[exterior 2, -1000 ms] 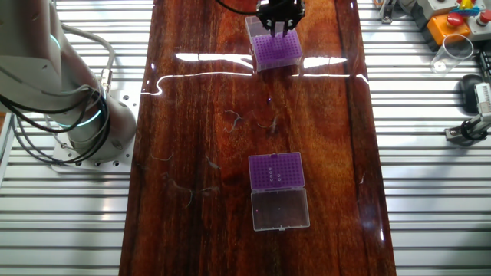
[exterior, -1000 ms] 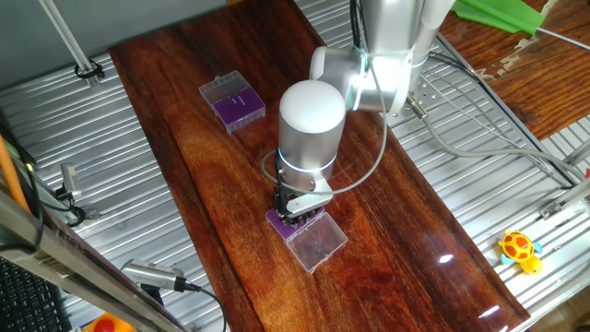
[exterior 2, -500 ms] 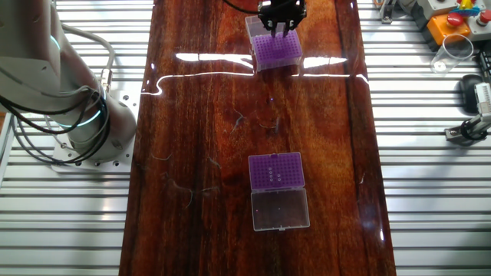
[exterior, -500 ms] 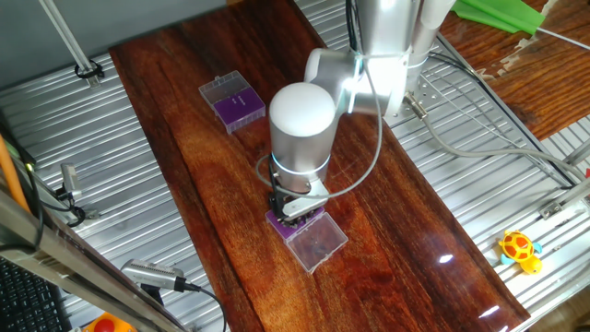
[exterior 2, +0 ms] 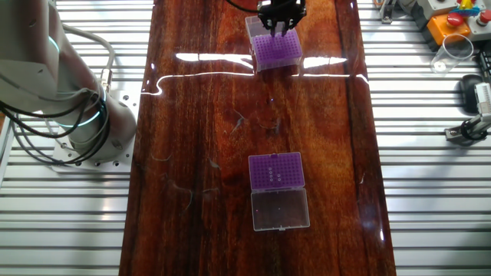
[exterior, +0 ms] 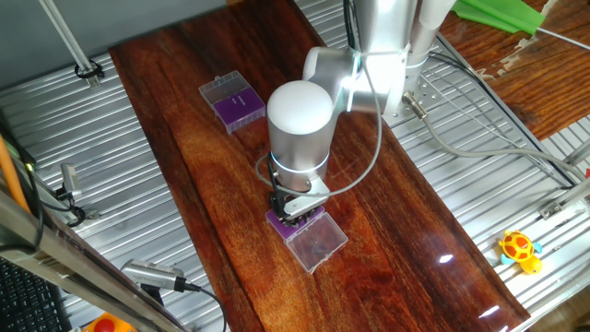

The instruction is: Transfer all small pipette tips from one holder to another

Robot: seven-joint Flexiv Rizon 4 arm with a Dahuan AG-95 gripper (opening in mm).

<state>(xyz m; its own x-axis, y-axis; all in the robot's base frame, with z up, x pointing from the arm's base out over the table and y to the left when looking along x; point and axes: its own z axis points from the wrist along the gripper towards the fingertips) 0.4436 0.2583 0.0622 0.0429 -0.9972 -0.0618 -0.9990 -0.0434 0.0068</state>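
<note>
Purple insert of far holder [exterior 2: 277, 50] sits under gripper [exterior 2: 279, 29], fingers slightly apart w/ nothing seen between. Near holder [exterior 2: 276, 170] has whitish specks, prob. small pipette tips [exterior 2: 278, 172]; no legible writing

bright, sharp frames; glare streaks the table [exterior 2: 192, 115], perhaps from overhead.

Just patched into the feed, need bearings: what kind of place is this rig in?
Likely a robotics lab bench: a wooden tabletop on ribbed metal decking, two purple pipette tip holders, and the gripper over the far one.
</note>
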